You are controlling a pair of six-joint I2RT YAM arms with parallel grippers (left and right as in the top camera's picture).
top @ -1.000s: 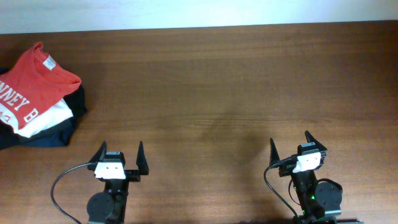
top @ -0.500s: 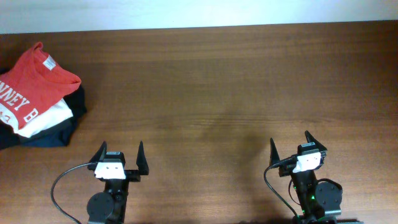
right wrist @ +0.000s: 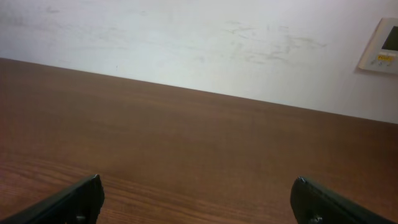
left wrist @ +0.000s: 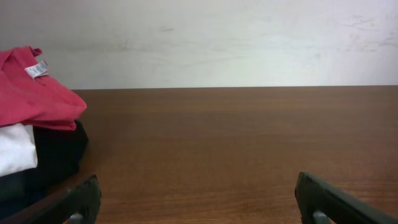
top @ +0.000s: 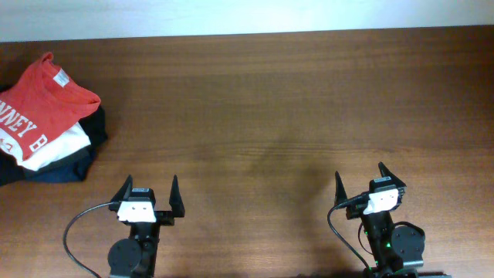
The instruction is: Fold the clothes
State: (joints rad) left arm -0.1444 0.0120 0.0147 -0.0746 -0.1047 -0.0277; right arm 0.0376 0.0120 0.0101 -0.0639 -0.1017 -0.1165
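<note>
The orange-red T-shirt [top: 37, 108] with white block lettering lies folded on top of a pile at the table's far left. It also shows at the left edge of the left wrist view [left wrist: 34, 93]. My left gripper [top: 149, 193] is open and empty near the front edge, well to the right of and nearer than the pile. My right gripper [top: 360, 181] is open and empty at the front right, far from the shirt. In the wrist views both sets of fingers [left wrist: 199, 198] [right wrist: 198, 198] are spread wide over bare wood.
Under the T-shirt lie a plain white folded garment [top: 54, 148] and a dark navy folded garment [top: 65, 170]. The brown wooden table [top: 293, 108] ends at a white wall at the back. A wall panel [right wrist: 380, 46] shows in the right wrist view.
</note>
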